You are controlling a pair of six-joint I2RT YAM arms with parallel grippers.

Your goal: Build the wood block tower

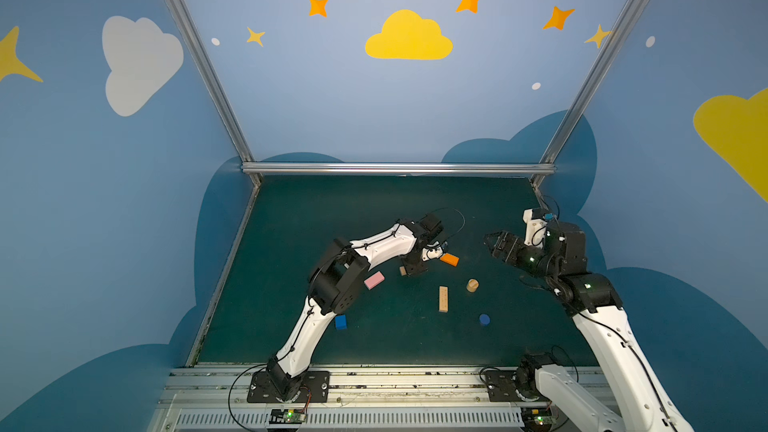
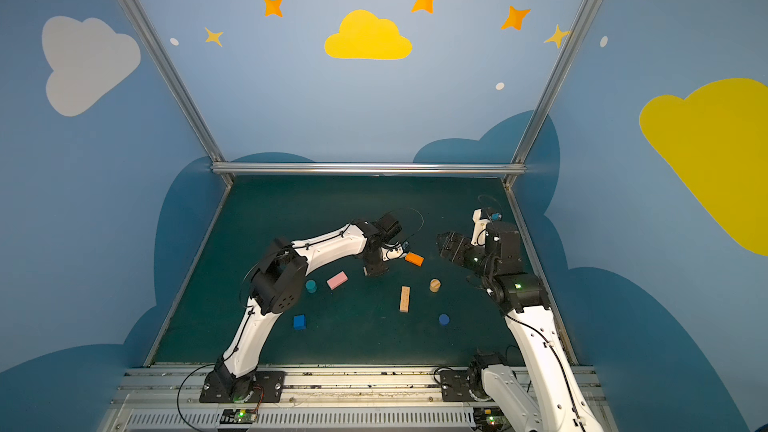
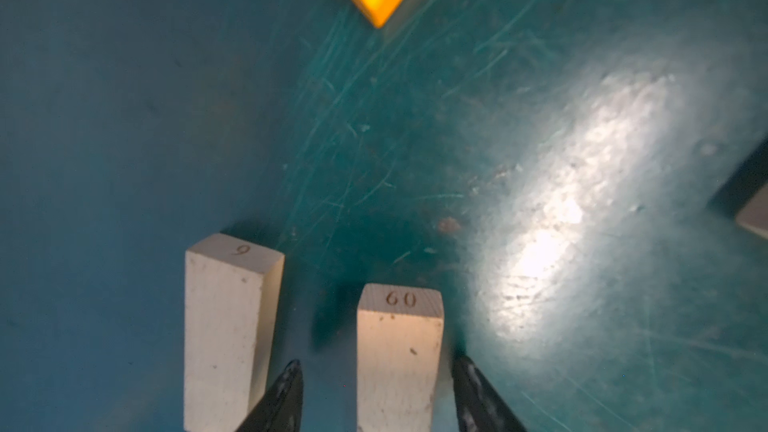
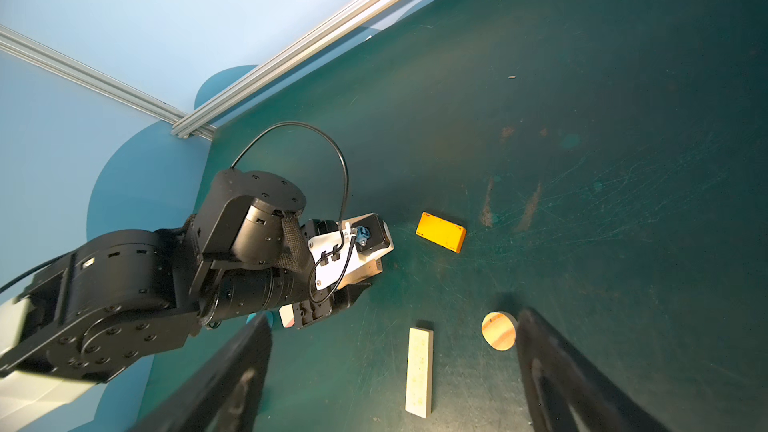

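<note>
Green counter (image 1: 332, 209), blue cloud-painted walls (image 1: 374, 110). Blocks lie singly mid-counter: pink bar (image 1: 374, 280), blue cube (image 1: 340, 321), tan bar (image 1: 443, 298), tan cylinder (image 1: 472, 285), dark-blue cylinder (image 1: 484, 319), orange bar (image 1: 449, 259). Teal cylinder (image 2: 311, 285) shows in a top view, just beside the left elbow (image 2: 278, 284). Left tool (image 3: 377, 363) released, fingers (image 3: 286, 392) straddling the bar marked 60 (image 3: 399, 359), gap on one side. Bar marked 9 (image 3: 224, 334) lies just beside. Both are cropped by the frame edge, and from above mostly hidden under the wrist. Right tool (image 4: 394, 320) spread wide above the counter, grasping nothing.
</note>
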